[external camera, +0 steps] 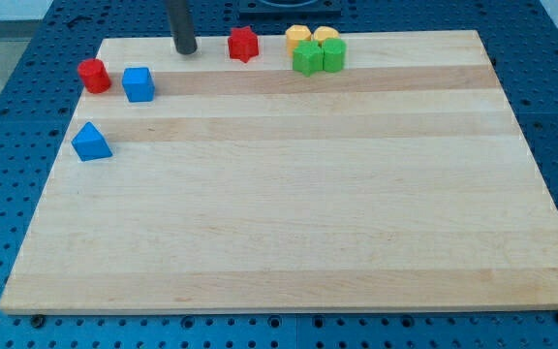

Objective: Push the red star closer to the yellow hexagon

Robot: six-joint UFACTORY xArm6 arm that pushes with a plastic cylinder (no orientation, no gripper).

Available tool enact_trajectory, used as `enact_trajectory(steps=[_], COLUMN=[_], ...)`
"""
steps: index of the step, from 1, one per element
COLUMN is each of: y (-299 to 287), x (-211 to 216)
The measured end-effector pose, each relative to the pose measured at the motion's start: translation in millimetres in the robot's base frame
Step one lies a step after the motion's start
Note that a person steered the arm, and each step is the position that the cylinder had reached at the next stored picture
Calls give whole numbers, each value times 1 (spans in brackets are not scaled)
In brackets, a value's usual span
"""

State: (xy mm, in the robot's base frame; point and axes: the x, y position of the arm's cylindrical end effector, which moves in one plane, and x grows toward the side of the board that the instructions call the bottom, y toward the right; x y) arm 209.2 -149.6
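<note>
The red star (pixel 244 44) lies near the view's top edge of the wooden board, left of centre. The yellow hexagon (pixel 298 38) lies a short way to its right, with a second yellow block (pixel 325 36) beside it. Two green blocks, one (pixel 307 59) star-like and one (pixel 333 54) a round cylinder, sit touching just below the yellow ones. My tip (pixel 185 50) rests on the board to the left of the red star, with a gap between them.
A red cylinder (pixel 94 75) and a blue cube (pixel 139 84) stand at the view's upper left. A blue triangular block (pixel 91 142) lies below them near the board's left edge (pixel 42 208).
</note>
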Motion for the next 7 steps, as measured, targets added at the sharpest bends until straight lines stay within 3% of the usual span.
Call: enact_trajectory(steps=[2,7], y=[62,64], x=[-15,11])
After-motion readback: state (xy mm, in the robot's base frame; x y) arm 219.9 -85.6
